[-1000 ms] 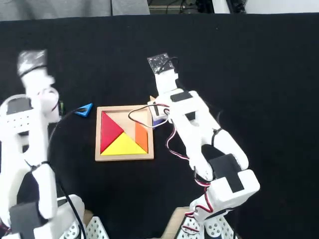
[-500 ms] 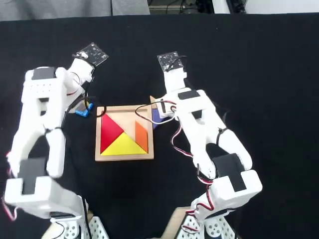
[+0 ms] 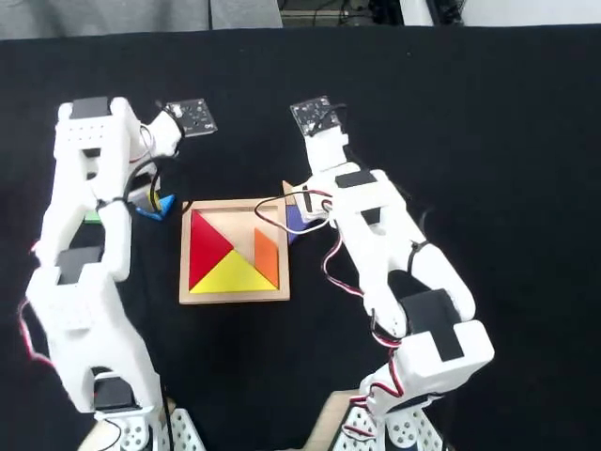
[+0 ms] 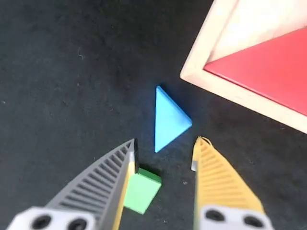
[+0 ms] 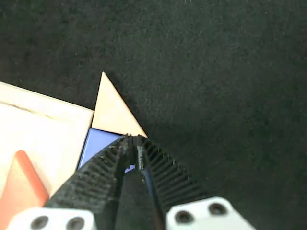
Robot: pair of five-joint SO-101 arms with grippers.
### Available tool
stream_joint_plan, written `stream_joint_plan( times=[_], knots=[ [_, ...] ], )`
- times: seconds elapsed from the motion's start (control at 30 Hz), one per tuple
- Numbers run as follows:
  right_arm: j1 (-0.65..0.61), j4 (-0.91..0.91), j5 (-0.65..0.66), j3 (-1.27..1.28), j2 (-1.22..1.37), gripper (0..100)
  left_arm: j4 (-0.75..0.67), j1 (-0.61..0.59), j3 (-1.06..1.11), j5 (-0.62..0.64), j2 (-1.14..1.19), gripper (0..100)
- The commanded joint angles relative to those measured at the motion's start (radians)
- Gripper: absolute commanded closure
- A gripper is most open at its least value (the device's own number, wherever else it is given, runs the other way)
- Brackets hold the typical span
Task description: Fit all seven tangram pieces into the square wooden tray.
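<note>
Black cloth covers the worktop [image 3: 488, 141]. We note the wooden tray [image 3: 235, 297] holding a red triangle [image 3: 208, 246], a yellow triangle [image 3: 233, 274] and an orange piece [image 3: 268, 256]. Left hand [image 4: 164, 143] is spread, with the blue triangle [image 4: 169, 120] just beyond its tips, near a tray corner. A green piece [image 4: 140, 191] is beside it. Right hand [image 5: 133, 139] is pressed together, its tips at a violet-blue piece [image 5: 98, 143] touching a pale triangle [image 5: 114, 112].

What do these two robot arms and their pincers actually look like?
Both arms, the left arm and the right arm, are blocky white shells with black motor blocks, trailed by loose red, black and white cables. The left gripper has one grey and one yellow ribbed, tapering finger; the right gripper has two black ribbed ones on white bases.
</note>
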Motion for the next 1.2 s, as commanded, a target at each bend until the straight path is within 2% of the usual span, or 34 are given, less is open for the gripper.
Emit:
stream_joint_plan(
  times=[0.0,0.17,0.3,0.43,0.8,1.0,1.17],
  knots=[
    [0.009,-0.011,0.008,-0.045,0.018,98.4,0.084,-0.013,-0.222,-0.012,0.13,80],
    [0.009,-0.011,0.008,-0.047,0.019,98.4,0.218,-0.004,-0.392,-0.009,0.273,80],
    [0.012,-0.011,0.008,-0.047,0.019,98.4,0.259,-0.013,-0.512,-0.002,0.359,80],
    [0.011,-0.011,0.008,-0.047,0.019,98.4,0.261,-0.016,-0.584,0.061,0.427,80],
    [0.012,-0.011,0.008,-0.047,0.018,98.4,0.265,-0.021,-0.621,0.061,0.485,81],
    [0.009,-0.011,0.008,-0.047,0.018,98.5,0.315,-0.013,-0.627,0.063,0.485,97],
    [0.009,-0.011,0.008,-0.047,0.018,98.5,0.315,-0.012,-0.639,0.115,0.483,93]
  ],
)
